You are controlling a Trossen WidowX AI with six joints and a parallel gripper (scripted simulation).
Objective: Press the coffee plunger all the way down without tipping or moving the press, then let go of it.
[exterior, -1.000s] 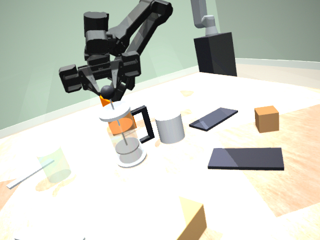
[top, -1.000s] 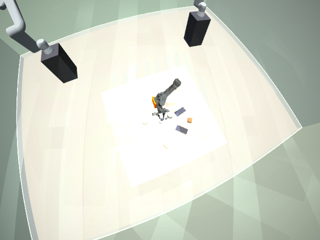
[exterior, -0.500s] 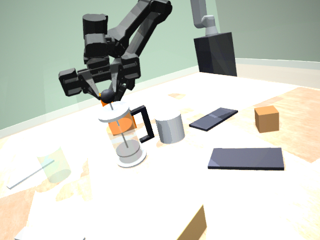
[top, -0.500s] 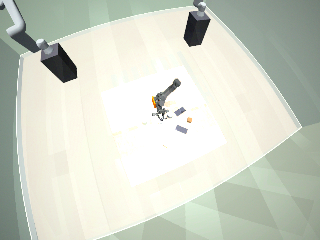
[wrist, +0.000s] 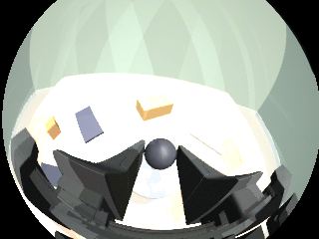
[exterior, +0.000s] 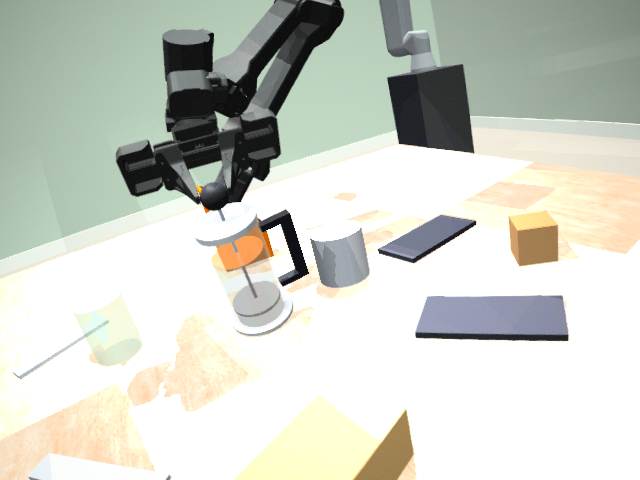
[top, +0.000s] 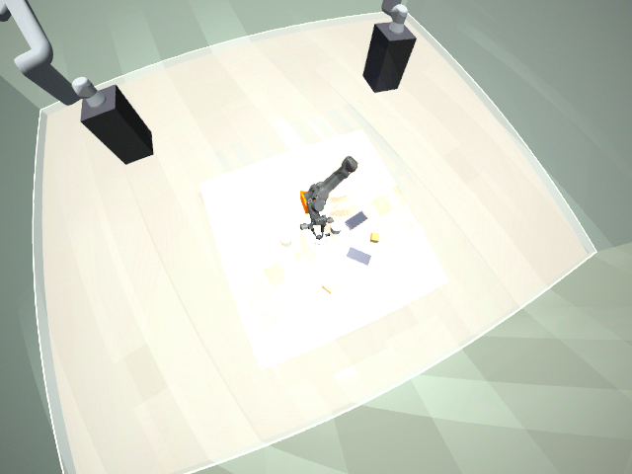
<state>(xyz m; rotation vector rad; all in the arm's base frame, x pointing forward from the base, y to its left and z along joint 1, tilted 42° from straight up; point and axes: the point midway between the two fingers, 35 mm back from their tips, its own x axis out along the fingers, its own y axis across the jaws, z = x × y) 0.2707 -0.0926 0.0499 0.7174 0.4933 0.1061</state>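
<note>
The table (exterior: 516, 413) is lying pale and patchy under everything, and two black posts (exterior: 430, 105) are standing at its far edge, around eleven and one o'clock in the top view. The arm (exterior: 279, 46) is reaching down from the upper part of the exterior view, with its gripper (exterior: 214, 192) sitting just above the press (exterior: 251, 268). The fingers are standing partly apart and are clamping the dark knob (exterior: 213, 193) of the plunger from both sides, as the wrist view is showing plainly. A faint marking is sitting on the gripper body, too small to read; no other writing or label is showing anywhere. The press is standing upright near the middle of the table, its handle (exterior: 289, 248) pointing toward three o'clock, its white lid (exterior: 225, 224) lying just under the knob. The rod (exterior: 242, 263) is running down through the clear glass to the disc (exterior: 255, 302), which is sitting low, near the base. A long slate slab (exterior: 492, 317) is lying at four o'clock from the press, and a smaller dark slab (exterior: 427, 237) at two o'clock. A grey cup (exterior: 340, 254) is standing just beside the handle. A pale glass (exterior: 108, 330) is standing at eight o'clock, and an orange cube (exterior: 532, 237) well apart at three o'clock.
</note>
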